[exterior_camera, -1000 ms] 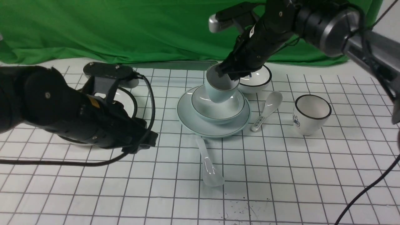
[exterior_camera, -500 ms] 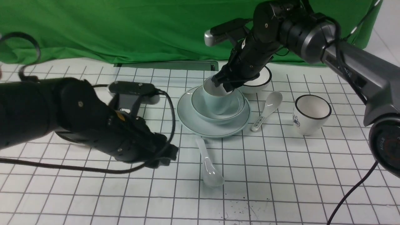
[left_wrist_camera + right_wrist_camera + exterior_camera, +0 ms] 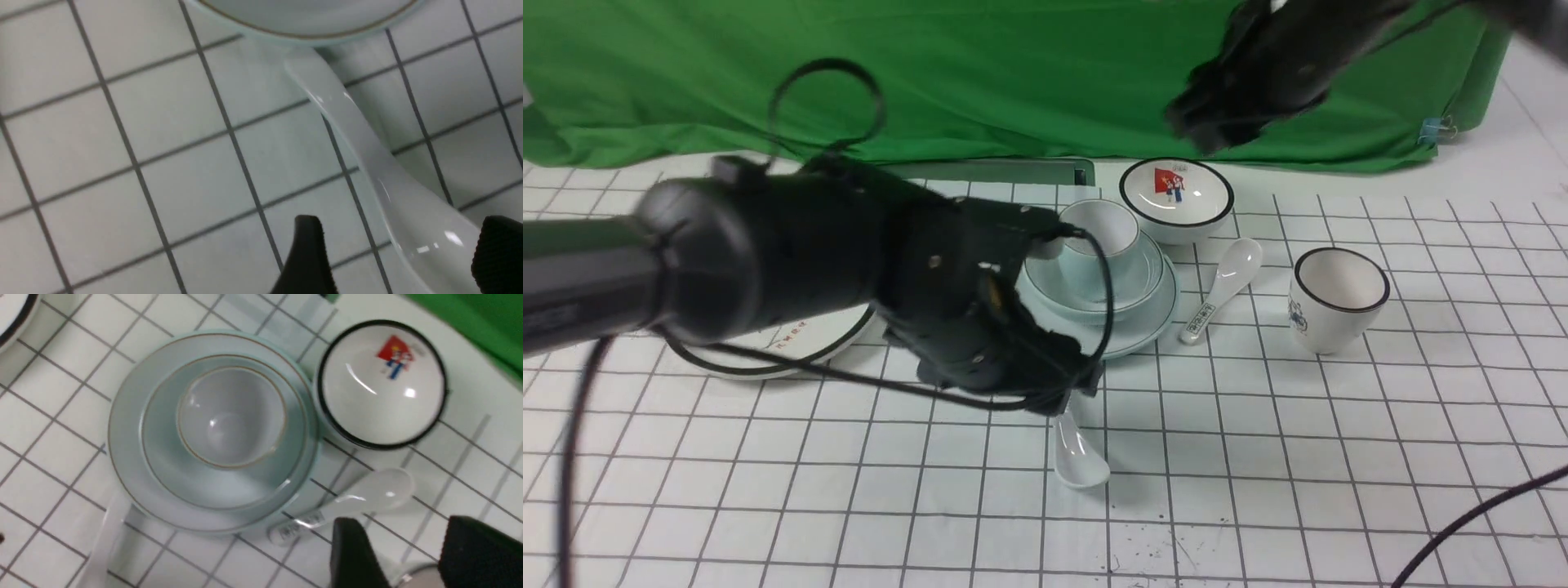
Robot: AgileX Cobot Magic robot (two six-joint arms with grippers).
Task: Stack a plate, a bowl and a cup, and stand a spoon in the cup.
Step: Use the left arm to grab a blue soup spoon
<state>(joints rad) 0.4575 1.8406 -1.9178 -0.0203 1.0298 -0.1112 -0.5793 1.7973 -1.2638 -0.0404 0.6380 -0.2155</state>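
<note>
The white tabletop (image 3: 1258, 506), ruled in dark lines, runs out of frame. Green cloth (image 3: 1013, 82) hangs across 12 o'clock.

The left arm (image 3: 833, 245) comes in from 9 o'clock, slightly blurred, slanting down toward 4. Its left tool (image 3: 402, 222) is wide, holding nothing, fingertips over the spoon. The right arm (image 3: 1307, 57), badly blurred and cut off by the frame, slants in from 1 o'clock, raised above the dishes; its right tool (image 3: 404, 522) is part open and empty.

The plate (image 3: 1160, 327), partly hidden by the left arm in the front view, carries the bowl (image 3: 1131, 305), with the cup (image 3: 1098, 273) upright inside.

Measured from the plate, the cartoon plate (image 3: 809, 351) is at 9 o'clock, mostly covered; its red writing is too small to read. The red-picture bowl (image 3: 1180, 229) sits at 1, the white cup (image 3: 1339, 318) at 3.

At 3, closer, lies the marked spoon (image 3: 1225, 286), its dark characters unreadable. The spoon (image 3: 1078, 457) lies at 6, its handle partly hidden in the front view.
</note>
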